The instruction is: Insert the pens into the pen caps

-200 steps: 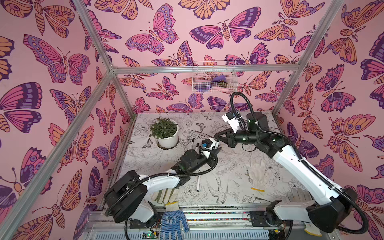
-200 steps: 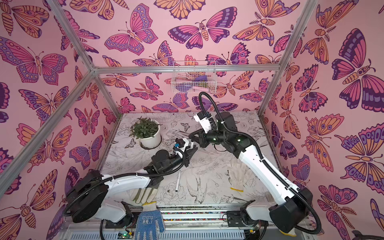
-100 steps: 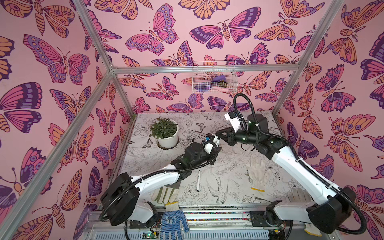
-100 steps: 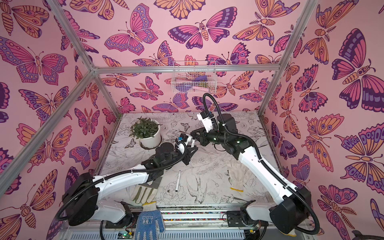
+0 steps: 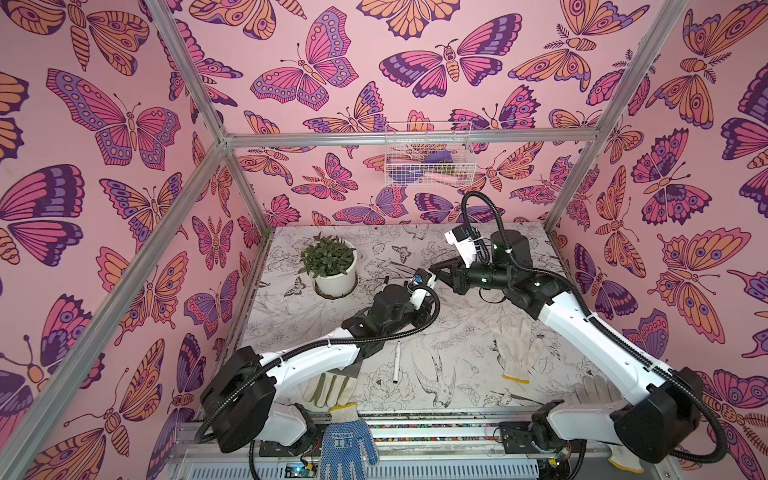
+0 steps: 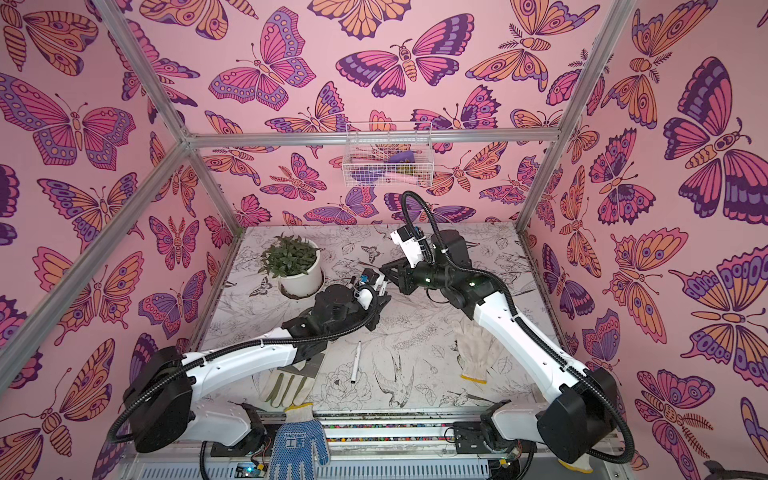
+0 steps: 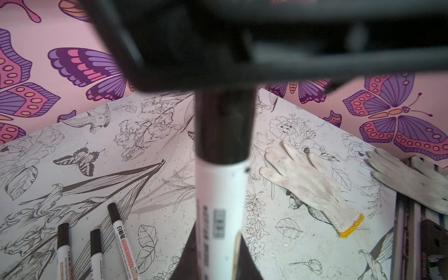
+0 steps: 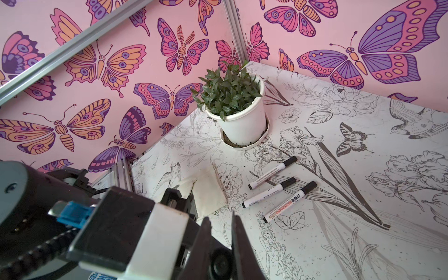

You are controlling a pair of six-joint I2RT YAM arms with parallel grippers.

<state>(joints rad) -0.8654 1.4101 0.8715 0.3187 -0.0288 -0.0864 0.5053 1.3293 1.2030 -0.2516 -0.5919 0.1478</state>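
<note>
My left gripper (image 7: 218, 254) is shut on a white pen (image 7: 219, 194) with a black pen cap (image 7: 223, 126) on its far end. That cap (image 8: 220, 263) sits between the jaws of my right gripper (image 8: 220, 218), which touch it on both sides. In both top views the two grippers meet above the middle of the table, left gripper (image 5: 424, 286) against right gripper (image 5: 436, 270). Three capped pens (image 8: 269, 191) lie side by side near the plant. Another pen (image 5: 397, 361) lies alone nearer the front.
A potted plant (image 5: 334, 266) stands at the back left. A white glove (image 5: 513, 345) lies right of centre, another glove (image 5: 328, 388) under the left arm, and a blue glove (image 5: 347, 444) hangs over the front rail. A wire basket (image 5: 428, 153) hangs on the back wall.
The left arm has stretched out and carried its pen a little further back toward the right gripper. The right gripper has shifted slightly left and stays at the pen's end.
</note>
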